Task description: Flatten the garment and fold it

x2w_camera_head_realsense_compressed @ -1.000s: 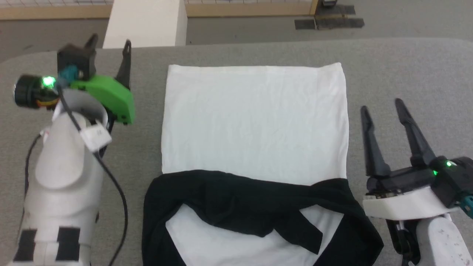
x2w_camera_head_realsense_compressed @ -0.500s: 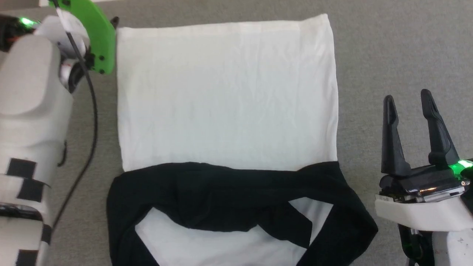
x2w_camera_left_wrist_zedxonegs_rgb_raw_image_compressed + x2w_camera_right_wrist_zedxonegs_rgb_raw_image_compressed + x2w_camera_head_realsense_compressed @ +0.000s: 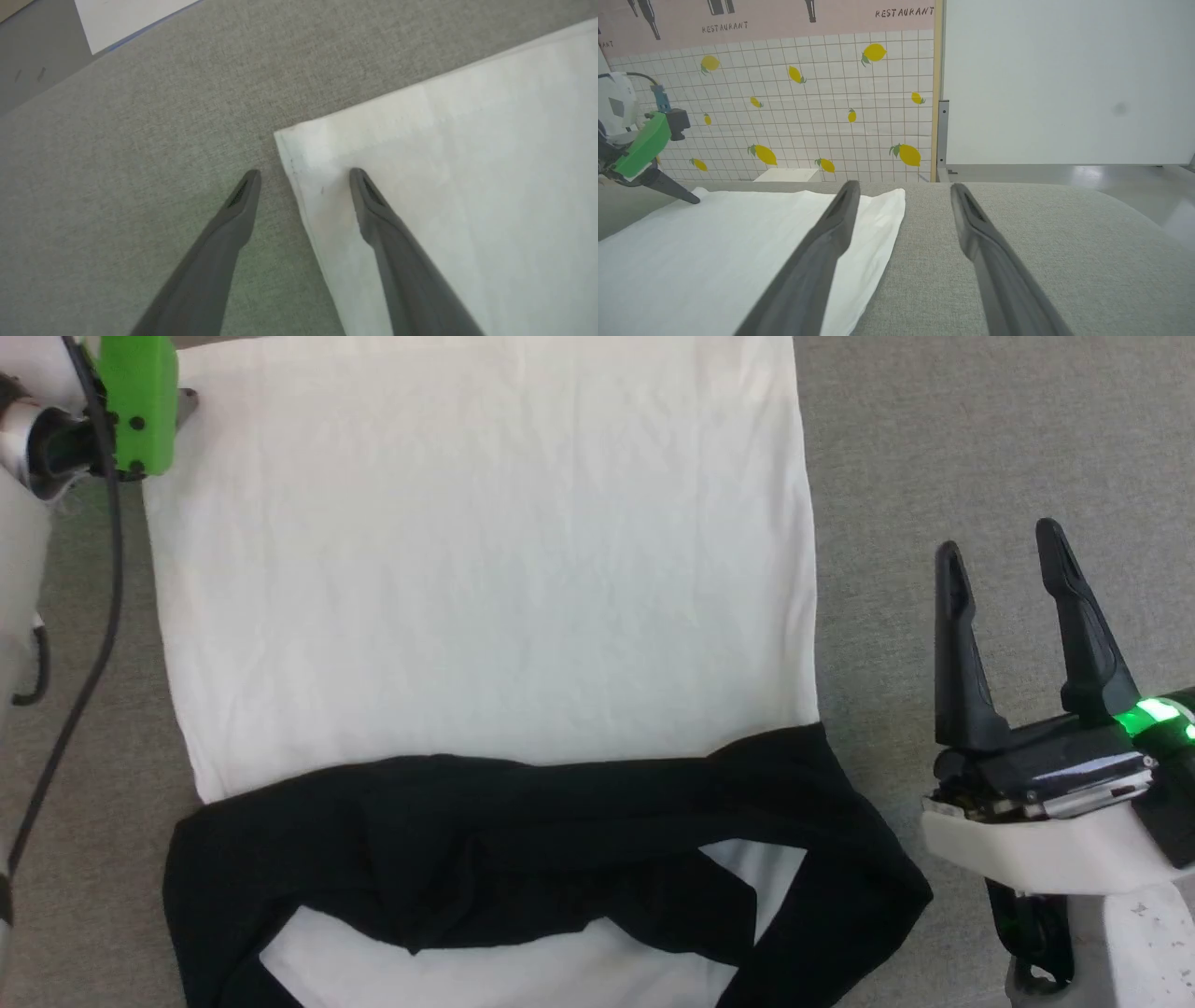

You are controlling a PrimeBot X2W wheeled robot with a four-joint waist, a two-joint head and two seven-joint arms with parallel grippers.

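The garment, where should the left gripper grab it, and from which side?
Grip the far left corner of the garment, coming down from the outer left side. That corner lies flat with its edges exposed on the grey table, and the left gripper hangs open astride the side edge, one finger over cloth, one over table. A pinch there likely lifts it.

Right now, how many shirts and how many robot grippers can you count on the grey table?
Shirts: 1, the garment, white with black sleeves, lying on the grey table.
Grippers: 2, the left gripper open astride the shirt's far corner, and the right gripper open beside the shirt.
Total: 3
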